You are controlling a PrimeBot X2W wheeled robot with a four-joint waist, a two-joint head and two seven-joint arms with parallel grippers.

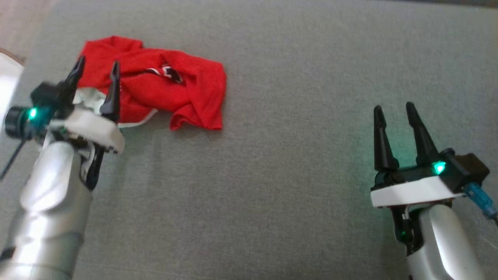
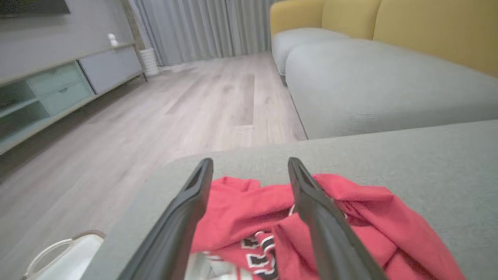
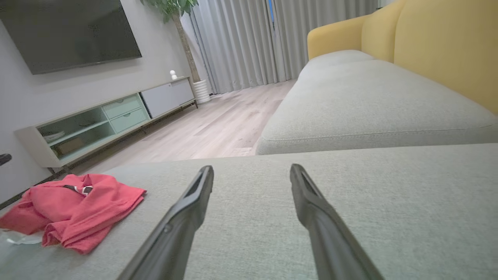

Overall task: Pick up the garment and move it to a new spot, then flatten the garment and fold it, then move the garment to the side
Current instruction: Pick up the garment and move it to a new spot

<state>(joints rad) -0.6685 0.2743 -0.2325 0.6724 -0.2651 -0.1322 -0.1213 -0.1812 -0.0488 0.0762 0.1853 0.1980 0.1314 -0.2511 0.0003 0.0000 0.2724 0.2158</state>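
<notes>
The garment [image 1: 167, 91] is a crumpled red shirt with black-and-white lettering and a white edge, lying on the grey cushion [image 1: 272, 186] at the upper left. My left gripper [image 1: 97, 66] hangs open just over its left part, fingers apart with red cloth showing between them, and nothing is gripped. In the left wrist view the garment [image 2: 249, 210] lies under and between the open fingers [image 2: 186, 210]. My right gripper [image 1: 395, 109] stands open far to the right above bare cushion. The right wrist view shows the garment [image 3: 78, 210] at the far left, away from the open gripper [image 3: 251, 171].
The grey cushion's edge runs just beyond the garment [image 2: 241, 149], with wooden floor [image 2: 163, 112] past it. A sofa [image 3: 369, 97] with yellow backs stands ahead. A low TV cabinet [image 3: 105, 116] lines the wall. A white object [image 2: 66, 252] sits off the cushion's left edge.
</notes>
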